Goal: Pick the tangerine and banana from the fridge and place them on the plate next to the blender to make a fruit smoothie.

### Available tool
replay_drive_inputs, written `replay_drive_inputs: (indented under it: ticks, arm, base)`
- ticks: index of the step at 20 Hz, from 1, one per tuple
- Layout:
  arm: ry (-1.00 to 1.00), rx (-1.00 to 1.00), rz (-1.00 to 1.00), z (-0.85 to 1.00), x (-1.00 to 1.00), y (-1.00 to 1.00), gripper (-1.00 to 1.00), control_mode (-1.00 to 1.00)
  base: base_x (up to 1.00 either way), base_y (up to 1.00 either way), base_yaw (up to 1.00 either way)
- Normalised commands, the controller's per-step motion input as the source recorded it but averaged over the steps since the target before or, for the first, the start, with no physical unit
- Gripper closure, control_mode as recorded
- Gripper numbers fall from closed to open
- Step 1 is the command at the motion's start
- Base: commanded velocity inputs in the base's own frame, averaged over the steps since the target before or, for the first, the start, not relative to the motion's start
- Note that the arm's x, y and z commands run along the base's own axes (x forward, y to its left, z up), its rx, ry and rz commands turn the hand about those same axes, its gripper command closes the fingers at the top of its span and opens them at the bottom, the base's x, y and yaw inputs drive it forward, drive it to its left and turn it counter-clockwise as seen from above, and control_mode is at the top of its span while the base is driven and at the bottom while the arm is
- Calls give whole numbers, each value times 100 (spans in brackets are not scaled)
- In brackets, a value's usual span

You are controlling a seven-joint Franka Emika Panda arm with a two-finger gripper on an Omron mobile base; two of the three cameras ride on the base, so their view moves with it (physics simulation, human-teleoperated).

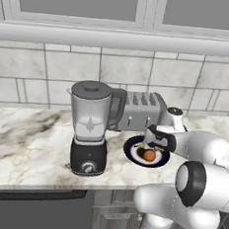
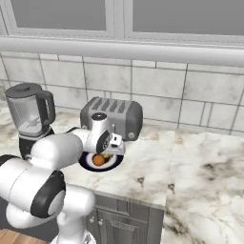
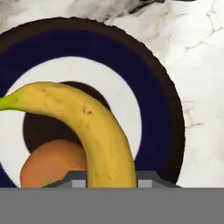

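The navy plate (image 3: 151, 83) with its pale ring lies on the marble counter, right of the blender (image 1: 89, 126). The tangerine (image 3: 50, 166) rests on the plate, also seen from the base cameras (image 1: 149, 155) (image 2: 98, 160). Just above the plate, my gripper (image 3: 111, 180) is shut on the yellow banana (image 3: 94, 124), which curves over the plate's dark centre and crosses above the tangerine. From the left base view the gripper (image 1: 144, 147) hangs over the plate's right half. I cannot tell whether the banana touches the plate. The fridge is out of view.
A silver four-slot toaster (image 1: 142, 111) stands against the tiled wall just behind the plate. The blender's handle points toward the toaster. Marble counter (image 2: 200, 162) stretches to the right, with dark cabinets (image 1: 32, 212) below the front edge.
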Motion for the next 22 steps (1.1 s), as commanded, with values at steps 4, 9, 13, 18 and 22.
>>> replay_drive_inputs:
  ticks: [4,9,13,18,22]
  arm:
    - [8,0,0,-41,22,-3,100,-100]
    - [6,0,0,-34,9,0,-100,-100]
    - [0,0,0,1,-38,-6,-100,-100]
    - [-2,0,0,37,-71,0,-100,-100]
    - [-9,0,-2,56,-81,0,-100,-100]
  base:
    - [0,0,0]
    - [0,0,0]
    - [0,0,0]
    - [0,0,0]
    - [0,0,0]
